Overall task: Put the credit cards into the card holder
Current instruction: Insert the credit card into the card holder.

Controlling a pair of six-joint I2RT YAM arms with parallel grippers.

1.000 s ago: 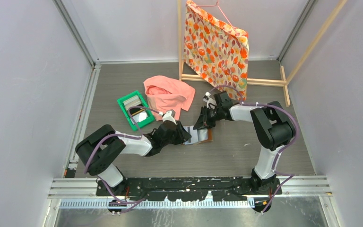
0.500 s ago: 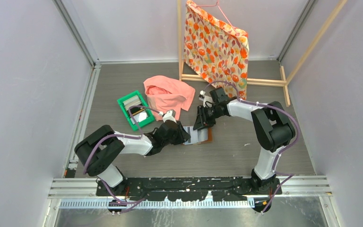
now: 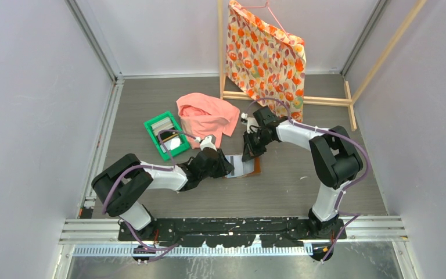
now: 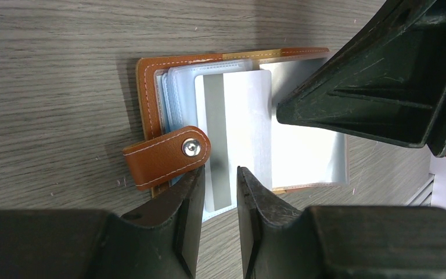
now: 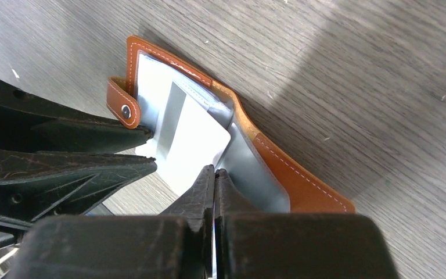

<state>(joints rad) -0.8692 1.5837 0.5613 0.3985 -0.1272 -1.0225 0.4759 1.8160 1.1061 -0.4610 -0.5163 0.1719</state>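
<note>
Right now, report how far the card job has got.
Done: the card holder lies open. In hand: one white card sits on its sleeves, near end sticking out; the open left gripper is at that end, the shut right gripper meets its edge. Left: seat it, then the other cards in the green tray.
</note>
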